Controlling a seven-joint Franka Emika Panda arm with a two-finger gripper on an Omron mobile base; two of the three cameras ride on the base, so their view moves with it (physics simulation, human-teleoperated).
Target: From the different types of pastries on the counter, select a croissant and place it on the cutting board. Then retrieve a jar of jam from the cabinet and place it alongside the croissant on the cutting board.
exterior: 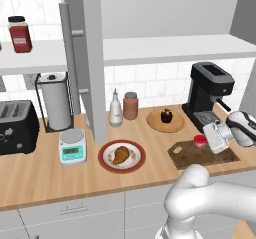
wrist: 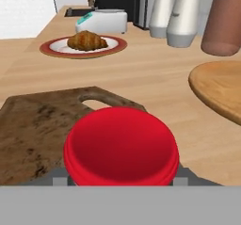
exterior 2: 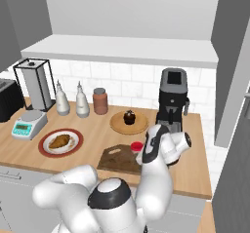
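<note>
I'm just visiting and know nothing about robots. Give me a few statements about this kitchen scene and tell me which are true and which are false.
1. The croissant lies on the red-rimmed plate. True.
2. The croissant is already on the cutting board. False: it is on its plate, left of the board.
3. The gripper is shut on the jar of jam at the board's edge. True.
4. The chocolate cupcake sits on the cutting board. False: it sits on the round wooden plate behind the board.
5. A kitchen scale stands on the counter left of the croissant's plate. True.
</note>
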